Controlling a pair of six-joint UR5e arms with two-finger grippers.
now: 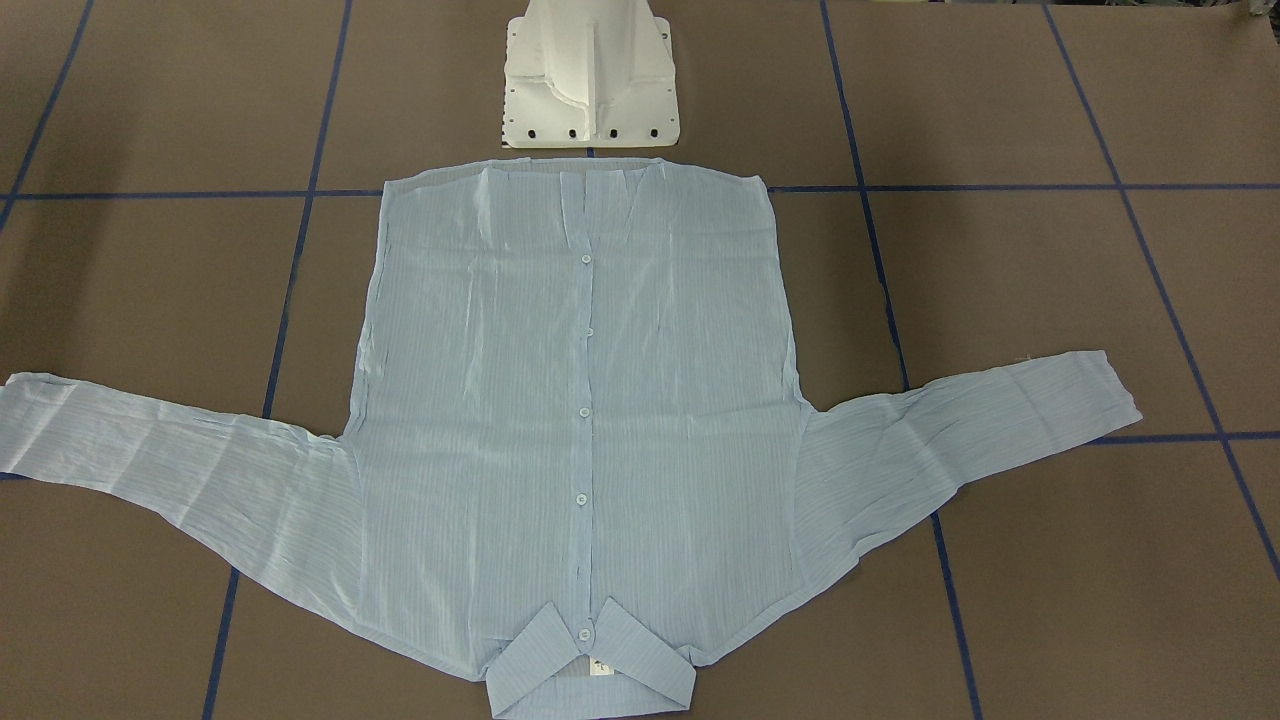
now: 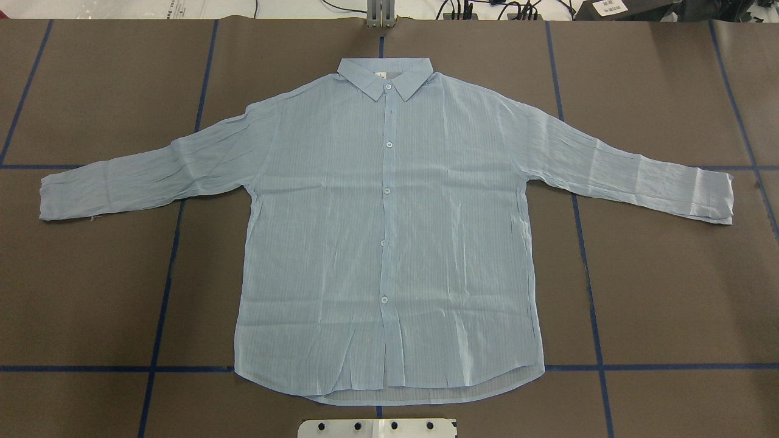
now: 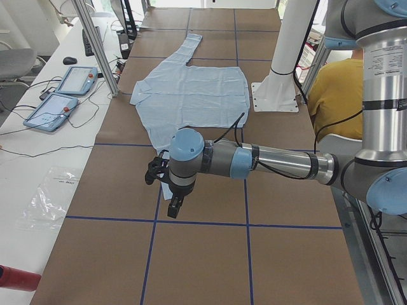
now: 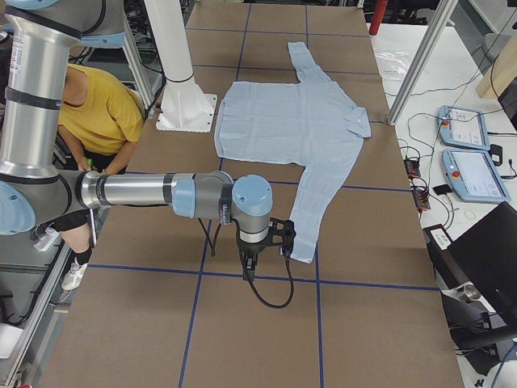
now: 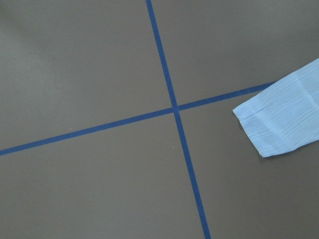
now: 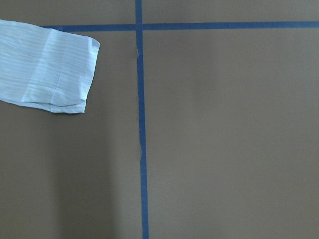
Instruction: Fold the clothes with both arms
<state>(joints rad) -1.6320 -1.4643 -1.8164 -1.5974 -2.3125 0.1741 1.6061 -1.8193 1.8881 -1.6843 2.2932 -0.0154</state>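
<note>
The light blue striped shirt (image 2: 389,231) lies flat and buttoned, front up, both sleeves spread out, collar at the far edge from the robot (image 1: 590,660). No arm shows in the overhead or front views. In the left side view my left arm hangs over the near sleeve's end, its gripper (image 3: 157,173) above the table. In the right side view my right gripper (image 4: 279,234) hangs beside the near cuff (image 4: 303,250). I cannot tell whether either is open or shut. Each wrist view shows a sleeve cuff (image 5: 281,119) (image 6: 47,69) on the table and no fingers.
The white pedestal base (image 1: 590,80) stands just behind the shirt's hem. Blue tape lines (image 2: 587,274) grid the brown table. A person in a yellow shirt (image 4: 97,113) sits behind the robot. Tablets (image 3: 63,95) and cables lie on the side bench.
</note>
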